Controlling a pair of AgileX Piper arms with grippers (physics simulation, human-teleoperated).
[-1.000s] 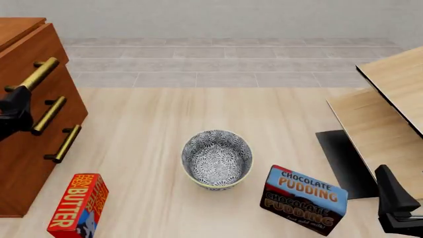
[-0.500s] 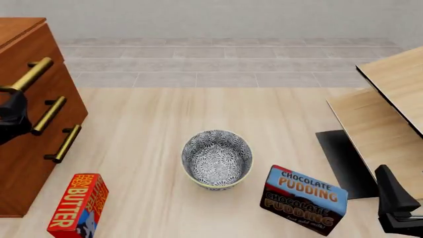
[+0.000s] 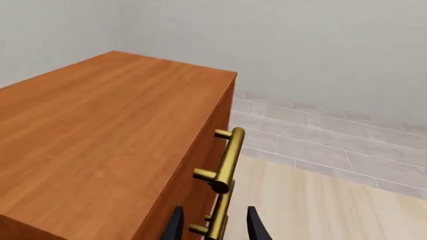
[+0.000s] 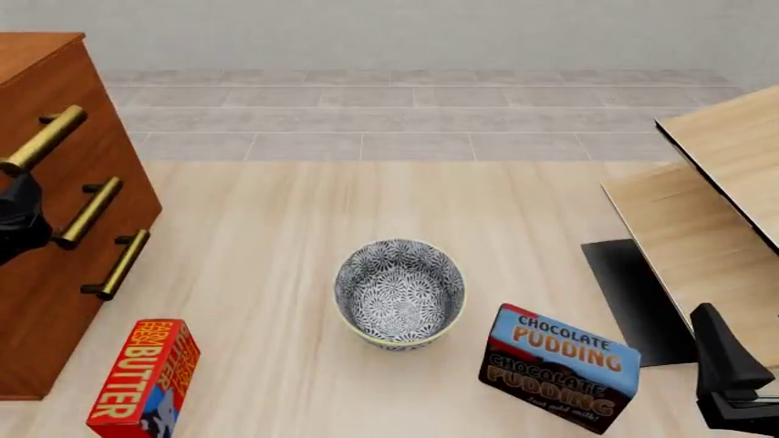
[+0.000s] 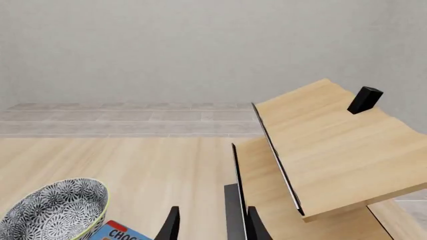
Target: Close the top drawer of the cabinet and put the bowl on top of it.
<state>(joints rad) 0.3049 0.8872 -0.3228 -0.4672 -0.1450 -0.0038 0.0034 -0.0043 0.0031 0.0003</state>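
Change: the top drawer (image 4: pixel 61 109) now sits further in than a second ago, its brass handle (image 4: pixel 43 140) closer to the cabinet (image 4: pixel 49 274) face.
Left tool (image 3: pixel 213 230): fingers apart, either side of a lower handle, at the front view's left edge.
Right tool (image 5: pixel 210 225): fingers slightly apart, holding nothing.
Near edge: butter box (image 4: pixel 142 376) and pudding box (image 4: pixel 560 367).
Bowl (image 4: pixel 399 292): empty, mid-worktop (image 4: pixel 280 237), open room all round.

Left gripper (image 4: pixel 18 219) raised, jaws seemingly parted; right gripper (image 4: pixel 731 379) low.
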